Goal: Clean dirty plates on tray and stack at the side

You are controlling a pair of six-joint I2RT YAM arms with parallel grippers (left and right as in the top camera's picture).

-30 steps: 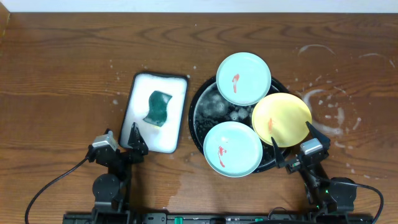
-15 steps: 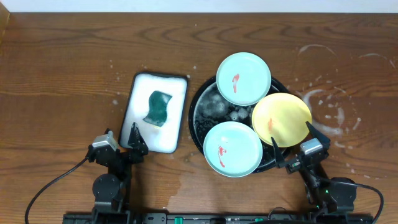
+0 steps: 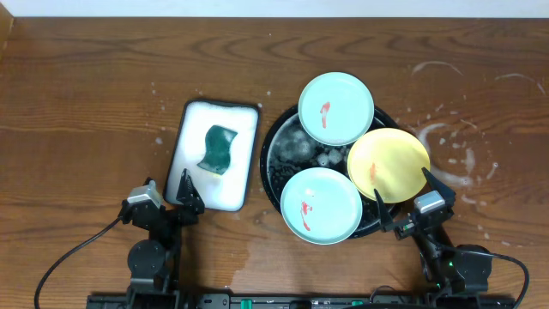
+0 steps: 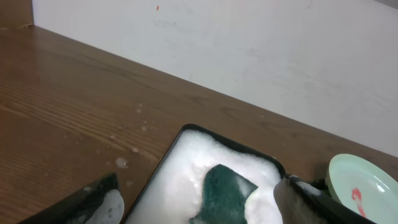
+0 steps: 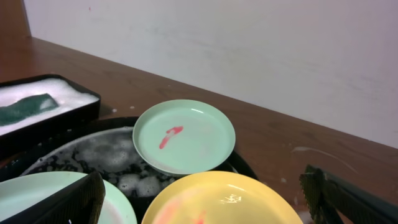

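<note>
Three plates rest on the round black tray (image 3: 273, 159), which holds soapy water. A mint-green plate (image 3: 335, 107) with a red smear sits at the far rim. A yellow plate (image 3: 388, 165) with a red smear lies at the right. Another mint-green plate (image 3: 321, 204), also smeared, lies at the near rim. My right gripper (image 3: 403, 204) stands open just in front of the yellow plate (image 5: 217, 202), holding nothing. My left gripper (image 3: 165, 193) stands open at the near end of the rectangular tray, empty. In the right wrist view the far mint plate (image 5: 184, 137) lies ahead.
A black rectangular tray (image 3: 215, 154) full of foam holds a green sponge (image 3: 219, 148), left of the round black tray. The sponge (image 4: 225, 191) lies straight ahead of my left gripper. Whitish soapy streaks (image 3: 450, 146) mark the brown tabletop to the right of the round black tray.
</note>
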